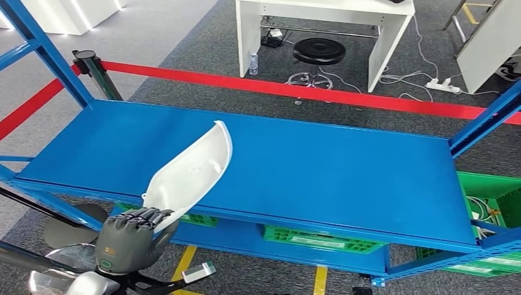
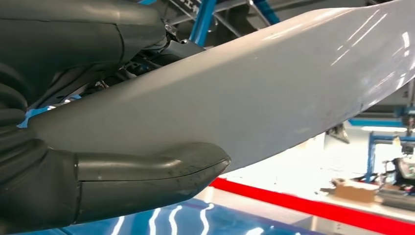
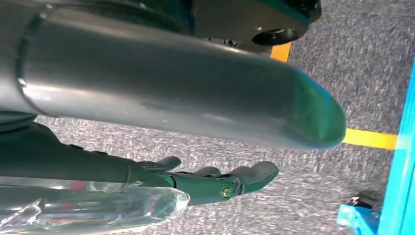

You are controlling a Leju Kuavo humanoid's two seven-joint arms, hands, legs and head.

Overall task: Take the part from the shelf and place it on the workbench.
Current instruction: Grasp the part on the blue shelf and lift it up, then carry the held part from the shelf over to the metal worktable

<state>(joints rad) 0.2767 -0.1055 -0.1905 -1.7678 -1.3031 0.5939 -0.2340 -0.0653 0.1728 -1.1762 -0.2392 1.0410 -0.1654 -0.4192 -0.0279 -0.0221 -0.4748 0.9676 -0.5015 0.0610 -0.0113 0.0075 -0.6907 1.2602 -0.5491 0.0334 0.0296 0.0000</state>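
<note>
Above the near-left corner of the blue shelf [image 1: 344,178], the white part [image 1: 190,169] was held up off the surface, its lower end wrapped by the left hand [image 1: 132,236]. The part's long axis ran from that hand up and away to the right, leaning over the shelf's front edge, with the far tip highest and the hollow side facing up and to the robot's left. In the left wrist view the thick grey thumb [image 2: 147,171] lay pressed along the pale underside of the part [image 2: 254,103], so the grasp looked firm at one end only, and the free length seemed apt to swing as the arm turned. The left arm came in low, hand just in front of the shelf's front rail, knuckles up. The right hand [image 3: 220,183] hung by the robot's side over the grey carpet, fingers stretched out and apart, holding nothing. No workbench surface could be made out for certain; judged from this, the carry to it was yet to come, and it fell to the left arm.
</note>
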